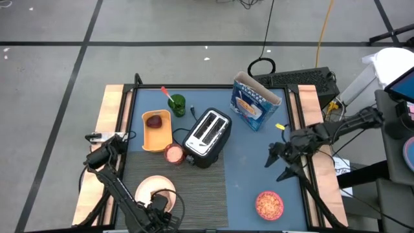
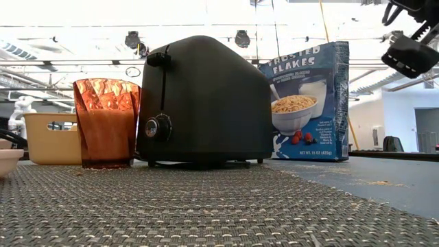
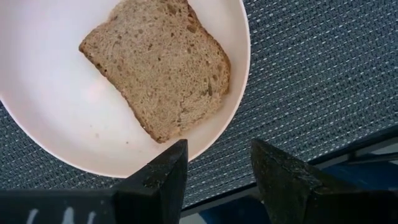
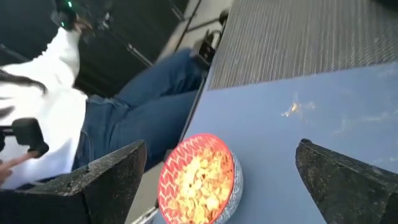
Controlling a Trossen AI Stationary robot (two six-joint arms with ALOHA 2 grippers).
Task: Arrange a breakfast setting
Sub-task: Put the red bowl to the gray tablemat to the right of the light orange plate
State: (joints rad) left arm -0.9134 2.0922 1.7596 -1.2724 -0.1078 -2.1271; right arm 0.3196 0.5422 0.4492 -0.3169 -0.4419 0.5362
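The plate (image 1: 155, 189) with its toast slice (image 3: 158, 62) is set on the woven mat just in front of the toaster (image 1: 208, 136), and the left gripper (image 3: 214, 180) is held above the plate's near rim with fingers apart and nothing between them. The cereal bowl (image 1: 269, 204) is placed well right of the toaster, on bare blue surface (image 1: 252, 162). The right gripper (image 4: 217, 180) is held wide and empty behind the bowl, likely for a grasp. The spoon cannot be made out with certainty.

Cream plate (image 3: 56, 118), brown toast (image 3: 158, 62), pink cereal bowl (image 1: 269, 204), blue cereal box (image 1: 253, 103), black-silver toaster (image 1: 208, 133)
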